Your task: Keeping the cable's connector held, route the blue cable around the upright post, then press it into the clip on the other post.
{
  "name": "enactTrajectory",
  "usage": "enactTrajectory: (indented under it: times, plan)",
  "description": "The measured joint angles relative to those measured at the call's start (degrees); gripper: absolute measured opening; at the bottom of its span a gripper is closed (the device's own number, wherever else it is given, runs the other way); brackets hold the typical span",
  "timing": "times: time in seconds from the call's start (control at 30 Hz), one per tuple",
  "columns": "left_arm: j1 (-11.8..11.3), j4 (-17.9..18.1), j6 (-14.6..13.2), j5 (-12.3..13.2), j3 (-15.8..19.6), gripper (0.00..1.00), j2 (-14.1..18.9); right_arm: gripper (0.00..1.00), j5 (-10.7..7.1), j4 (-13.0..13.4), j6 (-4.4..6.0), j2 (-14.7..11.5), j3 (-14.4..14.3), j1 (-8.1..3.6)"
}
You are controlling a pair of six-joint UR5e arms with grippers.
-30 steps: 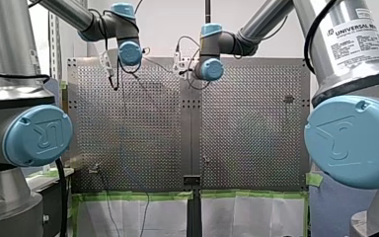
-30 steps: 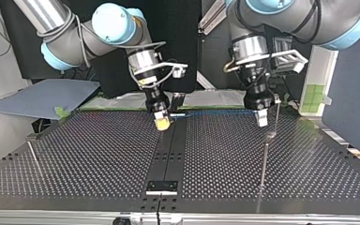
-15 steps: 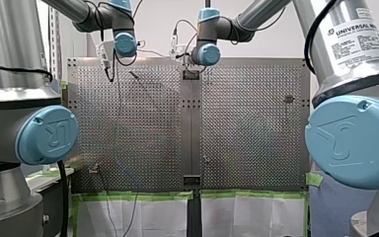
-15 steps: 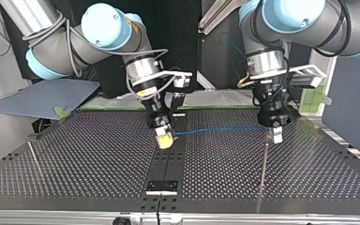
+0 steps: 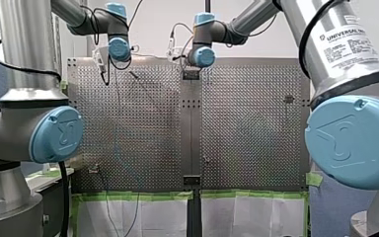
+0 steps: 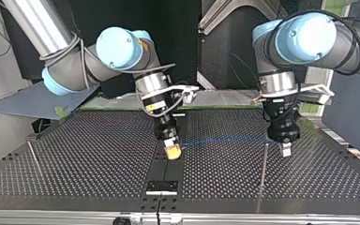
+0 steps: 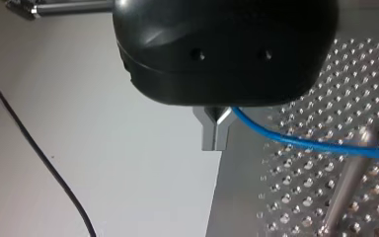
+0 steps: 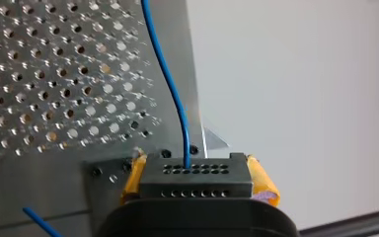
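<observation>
Right claw (image 8: 195,168): you see yellow pads (image 8: 265,181) clamped on the connector (image 8: 196,180).
Left claw (image 7: 215,132): metal fingers (image 7: 207,137) pinch the cable (image 7: 296,143).
Cable: stretched between claws above your desk (image 6: 98,159), near post (image 6: 264,161).
Label (image 5: 349,40): "UNIVERSAL", on right arm (image 5: 321,69).

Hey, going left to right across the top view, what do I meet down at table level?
short post → my right gripper → cable → tall post → my left gripper

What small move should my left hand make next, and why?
Probably carry my left hand toward the top view's camera, past the upright post: the blue cable runs straight from it to the connector in my right hand, not yet bent around the post.
</observation>
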State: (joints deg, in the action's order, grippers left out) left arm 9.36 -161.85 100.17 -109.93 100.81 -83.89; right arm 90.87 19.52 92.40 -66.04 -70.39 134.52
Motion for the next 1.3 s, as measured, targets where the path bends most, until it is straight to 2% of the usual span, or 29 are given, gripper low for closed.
enactTrajectory:
  times: [0.27,0.47,0.67,0.93,1.1,1.3]
  plan:
    - [-4.0,-0.9,1.4,3.8,-3.9,0.00,-3.1,0.00,-0.43,-0.9,-0.01,2.9,3.6,0.17]
    - [-7.1,-1.4,2.6,5.5,-7.0,0.00,-6.2,0.00,-0.54,-1.5,-0.01,4.4,6.7,0.16]
    - [-9.4,-1.3,4.5,7.7,-8.1,0.00,-9.2,0.00,-0.71,-1.7,-0.04,5.7,8.0,-0.21]
    - [-10.7,-1.2,5.6,9.2,-8.2,0.00,-10.6,0.00,-0.64,-1.8,-0.29,7.5,8.2,-0.28]
    - [-10.7,-1.0,6.5,9.7,-8.2,0.00,-11.1,0.00,0.15,-1.9,-0.59,8.1,8.2,-0.39]
    - [-10.5,-1.0,6.7,10.5,-8.2,0.00,-13.8,0.00,0.39,-2.5,-1.10,8.4,8.1,-0.66]
